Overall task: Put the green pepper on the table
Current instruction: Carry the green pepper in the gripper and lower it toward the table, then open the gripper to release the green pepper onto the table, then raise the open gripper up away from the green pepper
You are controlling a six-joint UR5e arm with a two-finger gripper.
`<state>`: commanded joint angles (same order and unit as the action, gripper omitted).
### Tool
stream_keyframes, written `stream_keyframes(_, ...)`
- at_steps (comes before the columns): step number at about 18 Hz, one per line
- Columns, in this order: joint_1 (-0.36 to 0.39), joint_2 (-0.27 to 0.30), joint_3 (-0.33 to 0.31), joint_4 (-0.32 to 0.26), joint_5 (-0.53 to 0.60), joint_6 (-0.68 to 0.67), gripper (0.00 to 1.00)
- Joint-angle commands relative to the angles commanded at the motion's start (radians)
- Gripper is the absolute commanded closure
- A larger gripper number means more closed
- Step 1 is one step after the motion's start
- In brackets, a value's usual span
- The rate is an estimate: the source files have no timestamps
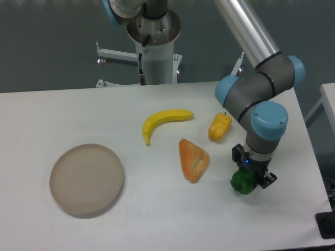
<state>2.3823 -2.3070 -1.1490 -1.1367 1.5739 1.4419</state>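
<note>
Gripper (250, 178) clamps the green pepper (242, 182) — lumpy, axis unclear — at the table (157, 219)

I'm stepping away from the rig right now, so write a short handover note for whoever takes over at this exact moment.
Gripper: shut on the green pepper, low over the right side of the table.
Whether the pepper already touches the table cannot be told from this view.
Other items: banana, yellow-orange pepper, orange wedge-shaped piece, beige plate, all apart from the gripper.
Done: pepper carried to a free spot.
Left: set it down, open the gripper, retract.
</note>
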Motion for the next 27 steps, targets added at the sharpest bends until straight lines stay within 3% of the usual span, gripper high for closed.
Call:
stream_keyframes(1, -0.002, -0.006, -0.002, 0.0, 0.0, 0.0, 0.85)
stream_keyframes(2, -0.003, -0.011, -0.002, 0.005, 0.0, 0.006, 0.72)
stream_keyframes(6, -0.003, -0.012, 0.0, 0.008, 0.0, 0.008, 0.38)
stream_keyframes(7, -0.003, -0.012, 0.0, 0.006, -0.005, 0.005, 0.24)
stream_keyframes(8, -0.003, -0.009, -0.003, 0.006, -0.002, 0.003, 0.0)
stream_keyframes(15, 0.0, 0.04, -0.008, -0.014, -0.028, -0.008, 0.0)
stream_keyframes(18, -0.002, 0.08, -0.008, -0.057, -0.035, -0.035, 0.0)
stream_keyframes(23, -0.04, 0.182, -0.009, -0.24, -0.034, -0.051, 0.0)
stream_keyframes(27, -0.046, 0.209, -0.014, -0.34, -0.028, -0.035, 0.0)
